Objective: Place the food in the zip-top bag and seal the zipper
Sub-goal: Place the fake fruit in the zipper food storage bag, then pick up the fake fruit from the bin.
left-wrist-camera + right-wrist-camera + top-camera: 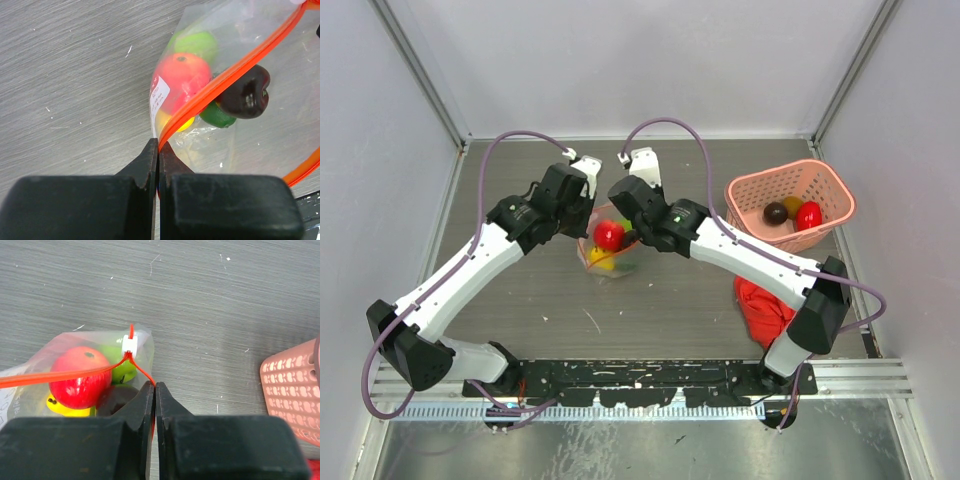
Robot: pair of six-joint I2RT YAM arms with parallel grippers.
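Seen from above, the robot's left arm (470, 262) and right arm (750, 255) meet over a clear, thin plastic zip-top bag (610, 265) lying mid-way across the grey wood-grain table (540, 310). A red rounded toy fruit (609, 234) and a yellow toy fruit (599, 256) show inside it. At right, a pink lattice plastic basket (820, 180) holds a dark brown toy fruit (775, 212), an orange toy fruit (792, 204) and a second red toy fruit (809, 215), with a crumpled red cloth (763, 308) near the right arm's base. From the left wrist, the left gripper (158, 146) is clamped tight on one end of the bag's thin red-orange zipper strip (230, 75), beside a white label (159, 95). A green toy fruit (197, 44) lies in the bag, and a glossy dark fruit (246, 91) shows at the gaping mouth. From the right wrist, the right gripper (154, 386) pinches the strip's other end, jaws pressed together, just below a white plastic slider (129, 345), with the basket's corner at the frame's right edge.
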